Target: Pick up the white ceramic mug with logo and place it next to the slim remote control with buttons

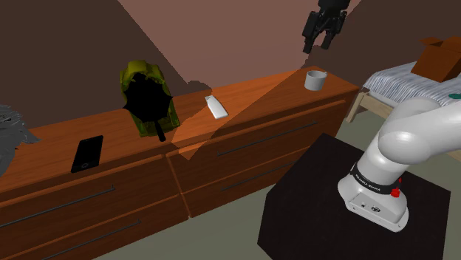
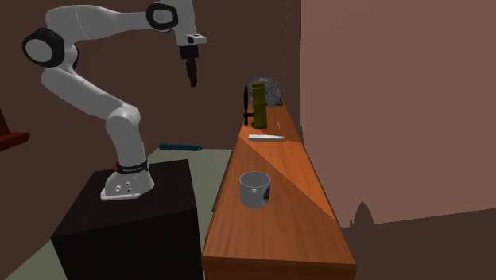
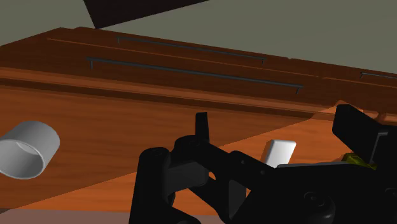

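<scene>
Grey thing (image 1: 10, 137): lies at the far left end of the counter (image 1: 258, 92) in the shoulder view. I cannot tell what it is.
Phone (image 1: 87, 153): black and flat. It lies on the counter, to the right of the grey thing.
Bag (image 1: 150, 100): green with a separate flat black thing in front of it. It stands near the counter's front edge, between the phone and the remote.
Remote (image 1: 216, 108): white and slim. It lies flat on the counter, near the bag's right side.
Counter: brown wood with long drawers in front.
Mug (image 1: 316, 80): pale grey-white. It stands upright on the counter near the right end in the shoulder view, well apart from the remote. Nothing touches it.
Gripper (image 1: 318, 46): black. It hangs in the air off to the side of the mug and does not touch it. Its two fingers stand a little apart and there is nothing between them.
Bed (image 1: 403, 80): has a striped grey cover. It sits past the right end of the counter.
Box (image 1: 441, 59): brown. It sits on the bed.
Arm (image 1: 414, 137): white. It bends up from the stand.
Stand (image 1: 318, 199): a black box on the floor in front of the counter.
</scene>
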